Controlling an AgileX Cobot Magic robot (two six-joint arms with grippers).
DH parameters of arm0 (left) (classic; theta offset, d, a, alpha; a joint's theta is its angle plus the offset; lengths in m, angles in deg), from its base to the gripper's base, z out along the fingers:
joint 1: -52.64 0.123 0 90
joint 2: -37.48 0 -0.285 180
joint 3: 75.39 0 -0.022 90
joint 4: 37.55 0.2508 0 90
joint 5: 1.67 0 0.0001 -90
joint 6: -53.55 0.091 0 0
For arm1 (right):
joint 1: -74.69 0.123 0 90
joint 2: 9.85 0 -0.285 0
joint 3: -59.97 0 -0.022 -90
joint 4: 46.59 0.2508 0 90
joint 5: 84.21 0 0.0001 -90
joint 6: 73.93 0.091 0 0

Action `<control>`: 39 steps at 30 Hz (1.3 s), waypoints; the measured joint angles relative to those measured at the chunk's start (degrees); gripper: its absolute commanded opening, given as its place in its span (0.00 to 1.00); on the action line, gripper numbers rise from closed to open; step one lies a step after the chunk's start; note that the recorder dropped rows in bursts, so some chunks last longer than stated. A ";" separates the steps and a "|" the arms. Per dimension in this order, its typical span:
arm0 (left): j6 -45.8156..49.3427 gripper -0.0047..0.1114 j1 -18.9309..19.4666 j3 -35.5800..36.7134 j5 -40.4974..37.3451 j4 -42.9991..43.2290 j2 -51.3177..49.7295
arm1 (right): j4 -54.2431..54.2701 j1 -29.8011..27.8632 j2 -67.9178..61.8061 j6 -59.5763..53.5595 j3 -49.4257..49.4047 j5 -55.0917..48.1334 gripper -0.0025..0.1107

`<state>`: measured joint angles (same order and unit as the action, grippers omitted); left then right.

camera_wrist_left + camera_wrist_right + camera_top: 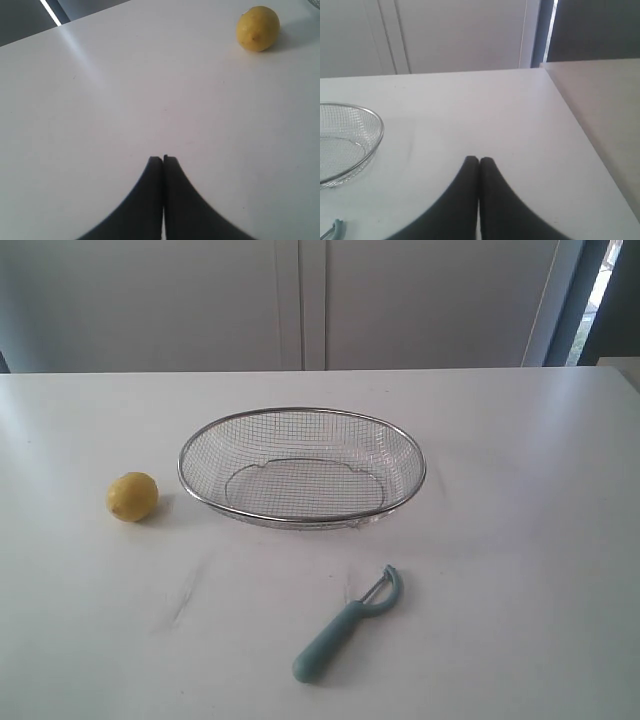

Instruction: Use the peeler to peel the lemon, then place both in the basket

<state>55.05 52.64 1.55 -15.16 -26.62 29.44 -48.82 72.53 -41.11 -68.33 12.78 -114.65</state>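
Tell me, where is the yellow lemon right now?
The lemon sits on the white table on the left of the exterior view, beside the left end of the wire basket and outside it.

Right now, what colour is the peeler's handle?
The handle of the peeler is pale teal-green, clearest in the exterior view.

Plain indoor room — white table (520, 490), pale cabinet doors (200, 300).
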 measured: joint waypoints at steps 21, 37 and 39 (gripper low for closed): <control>0.10 0.04 0.00 0.00 0.00 0.00 0.00 | 0.00 0.00 -20.64 6.38 4.03 -14.74 0.02; 0.10 0.04 0.00 0.00 0.00 0.00 0.00 | 0.85 0.00 -23.50 9.19 4.07 -13.34 0.02; 0.10 0.04 0.00 0.00 0.00 0.00 0.00 | 1.08 0.00 -24.71 9.71 4.66 -15.44 0.02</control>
<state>55.15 52.64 1.55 -15.16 -26.62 29.44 -47.74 72.53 -65.82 -58.62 17.44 -130.09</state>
